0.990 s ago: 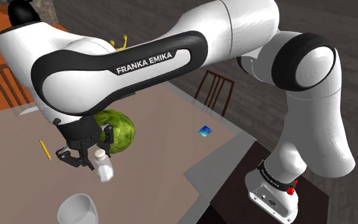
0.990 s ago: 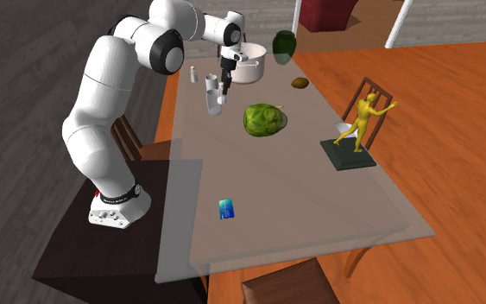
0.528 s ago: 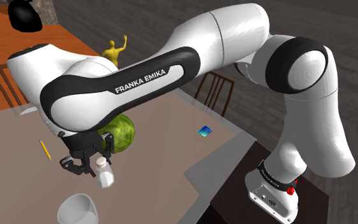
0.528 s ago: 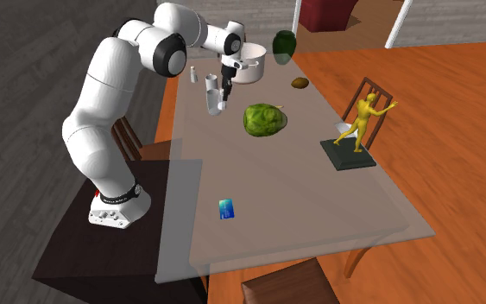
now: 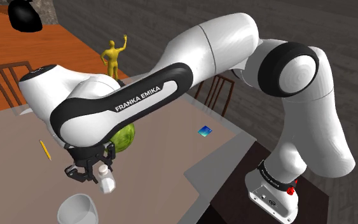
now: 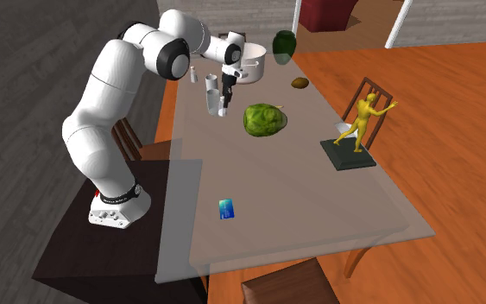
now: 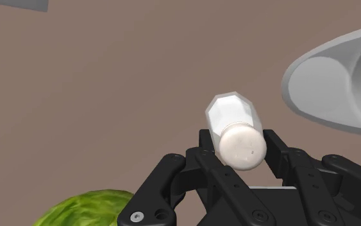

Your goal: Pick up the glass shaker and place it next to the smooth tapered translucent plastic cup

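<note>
— Where's the shaker point(image 7: 231, 114)?
— In my claw point(image 7: 238, 140). Fingers point(image 7: 202, 146) clamped tight on it at the cap end, one each side. The body pokes out past the tips, tilted. Can't tell if it touches the bench point(image 5: 161, 159) or hangs just above.
— And the cup point(image 7: 331, 80)?
— Near, off to one side of the shaker, w/ a strip of bare bench btw. them. Not touching. It stands upright, mouth up.
— Anything crowding you?
— Melon point(image 5: 125, 136) sits just behind the claw in the shoulder view, close but apart. Pencil point(image 5: 44, 149) lies well off toward that view's left, flat on the bench.
— Edges?
— Cup's on the stand point(image 5: 234, 203) side of the bench, not far in from that long edge. Other long edge is well away, past the melon. Toward the card point(image 5: 205, 131) it's all bare top, lots of room, right out to the corner by the stand. In the 2nd exterior view the pot point(image 6: 251, 65) is beyond the claw, approx. at the bench's far end, apart from cup and shaker.
</note>
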`<action>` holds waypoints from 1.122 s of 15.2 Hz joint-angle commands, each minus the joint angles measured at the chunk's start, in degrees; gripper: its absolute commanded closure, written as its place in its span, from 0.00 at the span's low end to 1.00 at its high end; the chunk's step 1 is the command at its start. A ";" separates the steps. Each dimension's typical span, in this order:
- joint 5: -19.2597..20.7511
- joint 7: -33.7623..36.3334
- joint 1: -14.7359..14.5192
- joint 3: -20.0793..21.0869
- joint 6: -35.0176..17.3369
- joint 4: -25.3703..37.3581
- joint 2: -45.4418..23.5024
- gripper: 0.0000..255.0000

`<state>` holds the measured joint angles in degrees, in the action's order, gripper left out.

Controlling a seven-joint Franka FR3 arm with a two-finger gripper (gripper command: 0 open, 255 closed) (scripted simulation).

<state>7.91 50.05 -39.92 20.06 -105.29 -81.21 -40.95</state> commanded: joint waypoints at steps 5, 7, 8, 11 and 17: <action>0.61 0.13 -0.28 -0.46 -3.25 -0.94 -2.34 1.00; 0.83 0.16 -0.39 -0.64 -4.24 -1.08 -3.21 1.00; 0.83 0.16 -0.39 -0.64 -4.25 -1.09 -3.20 1.00; 0.83 0.16 -0.39 -0.64 -4.24 -1.08 -3.21 1.00; 0.83 0.16 -0.39 -0.64 -4.24 -1.08 -3.20 0.00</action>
<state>8.73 50.21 -40.30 19.43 -109.53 -82.30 -44.16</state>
